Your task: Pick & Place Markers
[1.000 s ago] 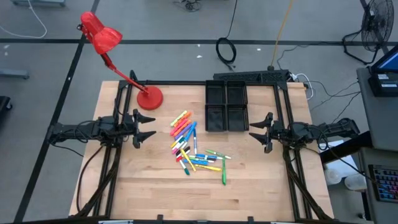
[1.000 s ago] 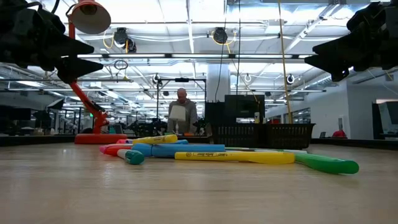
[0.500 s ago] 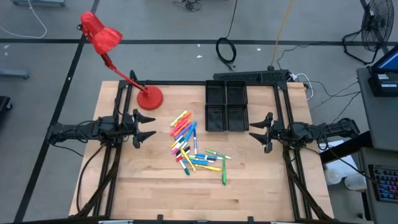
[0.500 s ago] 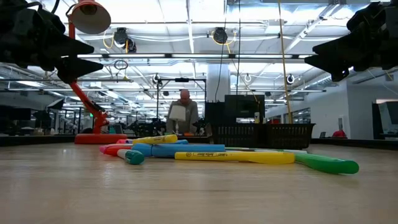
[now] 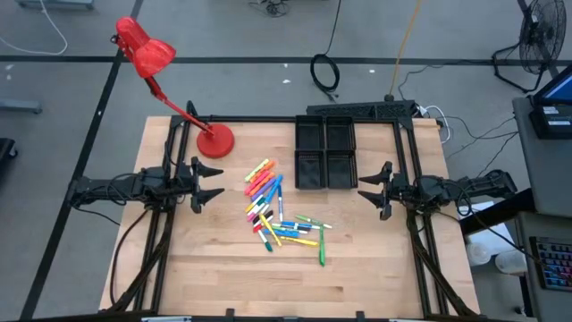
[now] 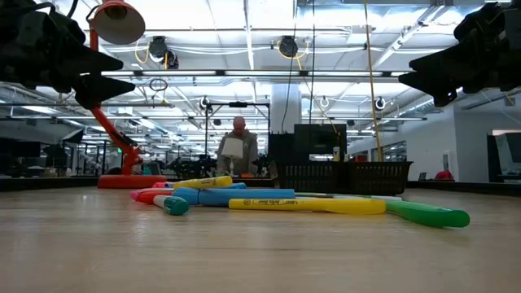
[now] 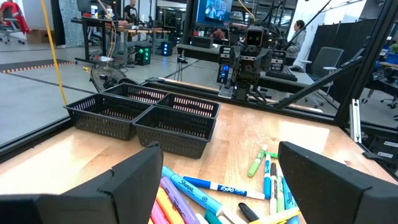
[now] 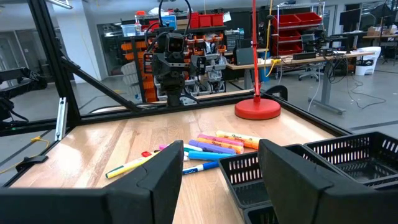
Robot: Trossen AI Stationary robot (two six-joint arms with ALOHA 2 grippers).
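The markers (image 5: 279, 213), several short sticks in orange, pink, blue, yellow, green and white, lie in a loose pile on the wooden table's middle; they also show in the low view (image 6: 269, 200), the left wrist view (image 7: 236, 193) and the right wrist view (image 8: 199, 149). My left gripper (image 5: 214, 182) is open and empty, held above the table left of the pile. My right gripper (image 5: 366, 191) is open and empty, held above the table right of the pile, near the black four-compartment tray (image 5: 325, 154).
The black tray stands at the table's far middle. A red desk lamp (image 5: 214, 141) has its base at the far left. Black frame rails (image 5: 268, 119) run along the far edge and sides. Bare wood lies toward the near edge. A person (image 6: 238, 146) stands in the room beyond.
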